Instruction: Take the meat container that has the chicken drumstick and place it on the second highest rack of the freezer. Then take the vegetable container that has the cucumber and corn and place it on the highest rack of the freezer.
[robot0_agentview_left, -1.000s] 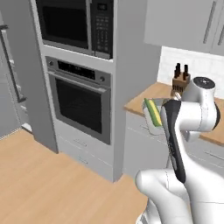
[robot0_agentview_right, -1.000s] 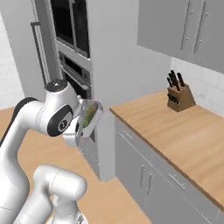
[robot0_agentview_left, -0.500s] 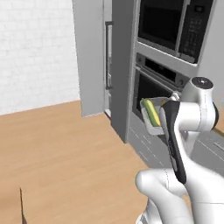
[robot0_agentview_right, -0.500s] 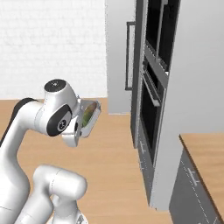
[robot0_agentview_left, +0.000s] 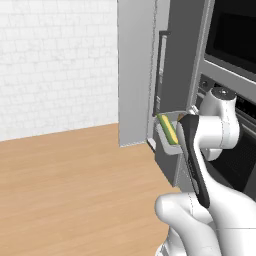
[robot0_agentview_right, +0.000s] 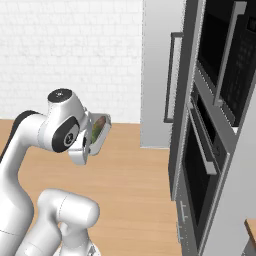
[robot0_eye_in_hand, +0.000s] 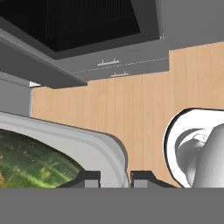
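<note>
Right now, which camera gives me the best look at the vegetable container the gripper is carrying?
The left base view: the vegetable container shows beside the arm, with the cucumber and corn lying in it. The right base view catches it edge-on at the wrist. The hand view shows its pale rim clamped between the fingertips, plus blurred green.

Both base views look forward from behind the arm toward the freezer (robot0_agentview_left: 137, 75), while the hand view faces the floor closely.

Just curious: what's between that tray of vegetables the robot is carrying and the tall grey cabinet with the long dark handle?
In the right base view, only bare wooden floor separates the tray from the freezer.
</note>
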